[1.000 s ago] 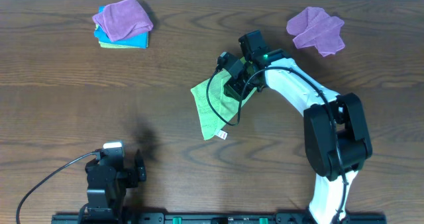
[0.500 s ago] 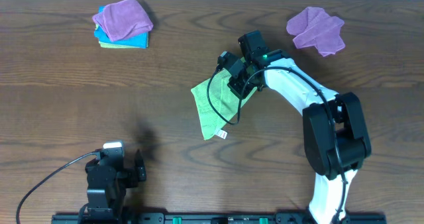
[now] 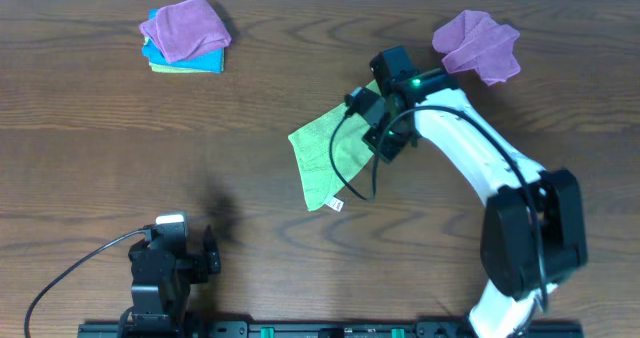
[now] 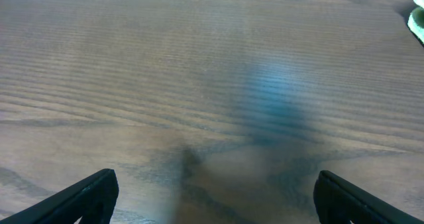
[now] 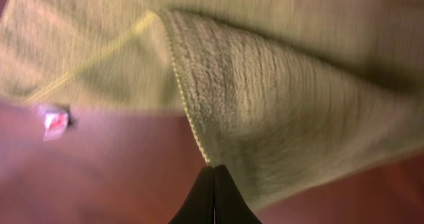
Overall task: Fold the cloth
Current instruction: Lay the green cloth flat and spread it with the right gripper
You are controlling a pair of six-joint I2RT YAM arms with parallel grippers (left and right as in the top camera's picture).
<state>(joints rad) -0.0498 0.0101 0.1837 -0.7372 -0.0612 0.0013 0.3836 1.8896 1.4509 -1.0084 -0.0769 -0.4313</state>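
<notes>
The lime-green cloth [image 3: 325, 156] lies in the middle of the table, partly lifted, with its small white tag [image 3: 335, 204] at the near edge. My right gripper [image 3: 386, 141] is at the cloth's right side. In the right wrist view its fingers [image 5: 213, 169] are pressed together on a stitched edge of the cloth [image 5: 278, 91], which hangs stretched in front of them; the tag [image 5: 53, 120] shows at the left. My left gripper [image 4: 212, 201] is open and empty over bare wood. A sliver of the cloth [image 4: 417, 22] shows at its far right.
A crumpled purple cloth [image 3: 478, 43] lies at the back right, close behind my right arm. A stack with a purple cloth on top of blue and green ones [image 3: 185, 36] sits at the back left. The left arm [image 3: 165, 263] rests at the front left edge.
My right gripper has moved to the right and slightly toward the front, pulling the cloth's right part with it, so a far corner of the cloth now shows. The left arm has not moved.
</notes>
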